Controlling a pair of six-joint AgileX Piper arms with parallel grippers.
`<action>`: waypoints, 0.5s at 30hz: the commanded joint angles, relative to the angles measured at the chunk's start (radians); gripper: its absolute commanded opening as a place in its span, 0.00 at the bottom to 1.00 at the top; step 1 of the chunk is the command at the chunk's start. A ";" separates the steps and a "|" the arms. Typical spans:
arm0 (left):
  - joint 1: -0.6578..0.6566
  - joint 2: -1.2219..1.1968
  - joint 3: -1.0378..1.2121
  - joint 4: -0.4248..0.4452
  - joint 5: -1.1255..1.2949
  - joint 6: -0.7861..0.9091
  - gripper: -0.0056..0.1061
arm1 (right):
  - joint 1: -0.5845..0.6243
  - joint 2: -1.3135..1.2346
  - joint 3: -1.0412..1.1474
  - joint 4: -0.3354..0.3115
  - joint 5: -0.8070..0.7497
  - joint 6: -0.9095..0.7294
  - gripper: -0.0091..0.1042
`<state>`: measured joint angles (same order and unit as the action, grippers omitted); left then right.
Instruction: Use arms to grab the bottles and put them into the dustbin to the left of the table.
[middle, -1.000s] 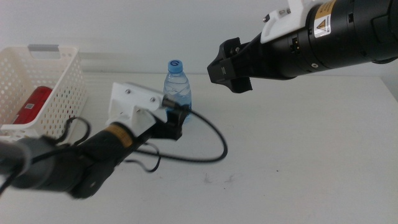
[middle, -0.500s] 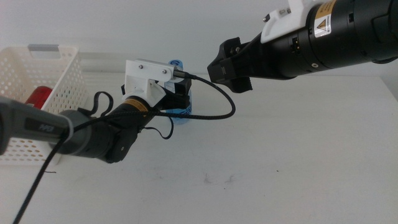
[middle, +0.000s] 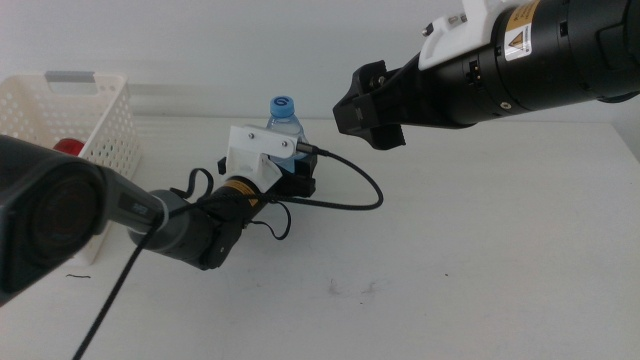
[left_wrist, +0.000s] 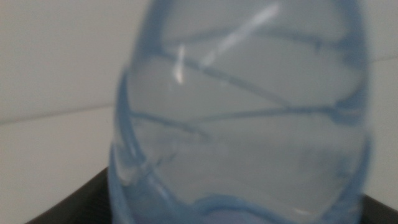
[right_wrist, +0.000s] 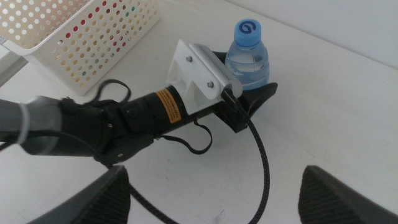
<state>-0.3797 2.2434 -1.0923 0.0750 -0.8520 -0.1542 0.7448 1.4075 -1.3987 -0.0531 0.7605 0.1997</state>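
Left pincer (middle: 296, 178) sits low on the white worktop (middle: 480, 240), its jaws on either side of the small clear water bottle (middle: 284, 128), which stands upright near the worktop's far edge, blue cap up. In the left wrist view the bottle's (left_wrist: 242, 118) blurred clear body fills the frame, dark jaw tips showing at both lower corners beside it; cannot tell whether the jaws actually press the bottle or just flank it. Right wrist view shows the dark jaws reaching round the bottle's (right_wrist: 250, 59) lower body, white camera mount just behind. Right pincer (middle: 368, 108) hangs in the air at about 2 o'clock from the bottle, well apart from it, jaws spread wide with nothing between them. The white perforated dustbin (middle: 95, 125) stands at 9 o'clock from the bottle at the worktop's left edge, a red can (middle: 66, 147) partly visible inside it.
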 joint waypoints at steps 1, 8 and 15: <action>0.001 0.025 -0.024 0.003 -0.032 0.000 0.89 | 0.001 -0.005 0.001 -0.003 -0.005 -0.010 0.87; 0.009 0.063 -0.049 -0.004 -0.070 0.052 0.77 | 0.001 -0.005 0.001 -0.003 -0.005 -0.010 0.87; 0.022 -0.128 0.083 0.045 0.028 0.061 0.22 | 0.001 -0.005 0.001 -0.003 -0.005 -0.010 0.87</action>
<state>-0.3599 2.1987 -1.0355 0.1146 -0.8014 -0.0957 0.7448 1.4075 -1.3987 -0.0531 0.7605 0.1997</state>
